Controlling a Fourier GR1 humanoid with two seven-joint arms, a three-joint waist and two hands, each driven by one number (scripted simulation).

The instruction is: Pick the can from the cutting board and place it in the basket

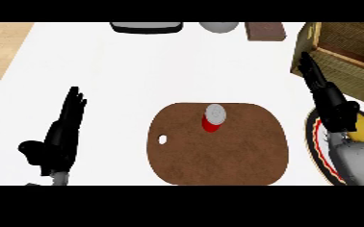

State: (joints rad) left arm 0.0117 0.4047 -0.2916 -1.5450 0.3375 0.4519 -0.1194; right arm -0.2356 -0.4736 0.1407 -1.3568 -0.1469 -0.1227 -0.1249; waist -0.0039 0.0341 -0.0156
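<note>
While my right hand [328, 96] and left hand [62, 130] hang with straight fingers, holding nothing, one red can [213, 117] stands upright on one brown cutting board [217, 158]. One woven basket [334, 48] sits far right.

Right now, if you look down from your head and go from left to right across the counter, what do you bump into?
Left hand → cutting board with the red can standing on it → right hand, beside the basket.

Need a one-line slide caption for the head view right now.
Red can upright on cutting board; both robot hands open, left, right near basket.
</note>
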